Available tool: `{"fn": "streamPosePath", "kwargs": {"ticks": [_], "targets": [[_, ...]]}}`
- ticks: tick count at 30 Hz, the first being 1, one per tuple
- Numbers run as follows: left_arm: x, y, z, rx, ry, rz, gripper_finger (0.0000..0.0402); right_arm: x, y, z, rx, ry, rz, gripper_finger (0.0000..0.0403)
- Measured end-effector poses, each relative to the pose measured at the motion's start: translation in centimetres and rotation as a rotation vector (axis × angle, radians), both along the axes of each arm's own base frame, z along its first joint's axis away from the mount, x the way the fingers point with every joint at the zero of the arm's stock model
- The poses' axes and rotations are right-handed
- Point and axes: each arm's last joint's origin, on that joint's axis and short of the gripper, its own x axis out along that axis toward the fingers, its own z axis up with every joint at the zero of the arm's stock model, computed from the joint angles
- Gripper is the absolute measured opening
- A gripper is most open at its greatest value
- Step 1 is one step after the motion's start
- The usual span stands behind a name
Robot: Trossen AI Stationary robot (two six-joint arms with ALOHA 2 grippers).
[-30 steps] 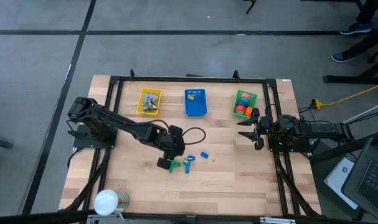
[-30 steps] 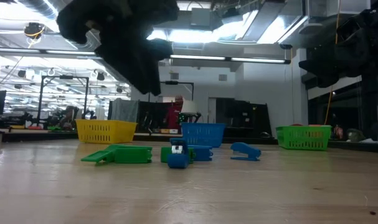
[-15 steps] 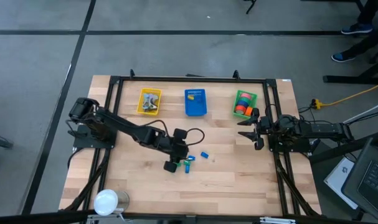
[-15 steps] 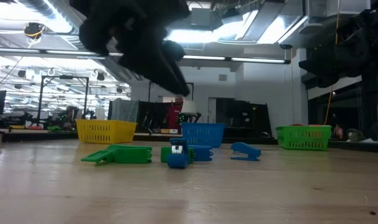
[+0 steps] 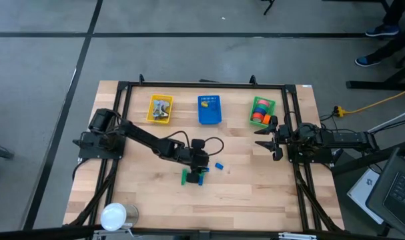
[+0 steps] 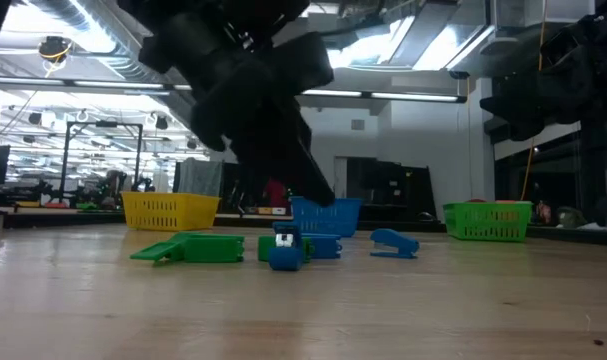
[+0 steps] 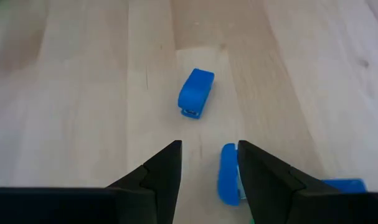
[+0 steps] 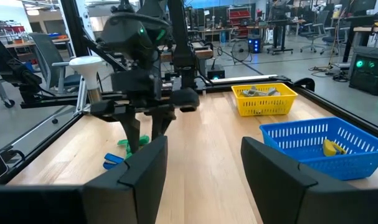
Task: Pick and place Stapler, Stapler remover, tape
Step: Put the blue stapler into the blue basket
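Note:
A green stapler (image 5: 188, 176) (image 6: 188, 248), a blue and green piece (image 5: 202, 176) (image 6: 283, 250) and a small blue piece (image 5: 219, 165) (image 7: 196, 93) lie flat on the wooden table near its middle. My left gripper (image 5: 201, 165) (image 7: 208, 165) hangs open above them, clear of the table. A second blue piece (image 7: 228, 175) lies below the gap, close to one finger. The tape rolls (image 5: 260, 113) lie in the green basket (image 5: 271, 107). My right gripper (image 5: 265, 139) (image 8: 204, 171) waits open at the right, beside that basket.
A yellow basket (image 5: 160, 109) and a blue basket (image 5: 209, 110) stand along the far side, left of the green one. A white round thing (image 5: 113, 216) stands at the near left corner. Bare wood lies between the pieces and the right arm.
My left gripper has gone toward the table's right edge, from over the green stapler to over the blue pieces, and has come lower. The stapler now shows only in part. The pieces have stayed where they were.

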Motion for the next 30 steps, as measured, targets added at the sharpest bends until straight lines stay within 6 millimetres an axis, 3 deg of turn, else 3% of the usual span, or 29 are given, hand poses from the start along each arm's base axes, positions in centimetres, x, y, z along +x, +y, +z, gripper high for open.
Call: {"fn": "streamPosePath", "kwargs": {"ticks": [18, 26, 30], "targets": [[0.2, 0.1, 0.0, -0.133, 0.003, 0.029, 0.0153, 0.0, 0.0, 0.0, 0.000, 0.000, 0.000, 0.0210], [0.9, -0.5, -3.1, -0.118, 0.062, 0.047, 0.0153, 0.0, 0.0, 0.0, 0.000, 0.000, 0.000, 0.0210], [1.6, -0.6, -3.7, -0.086, 0.057, 0.072, 0.0153, 0.0, 0.0, 0.0, 0.000, 0.001, 0.000, 0.0210]]}}
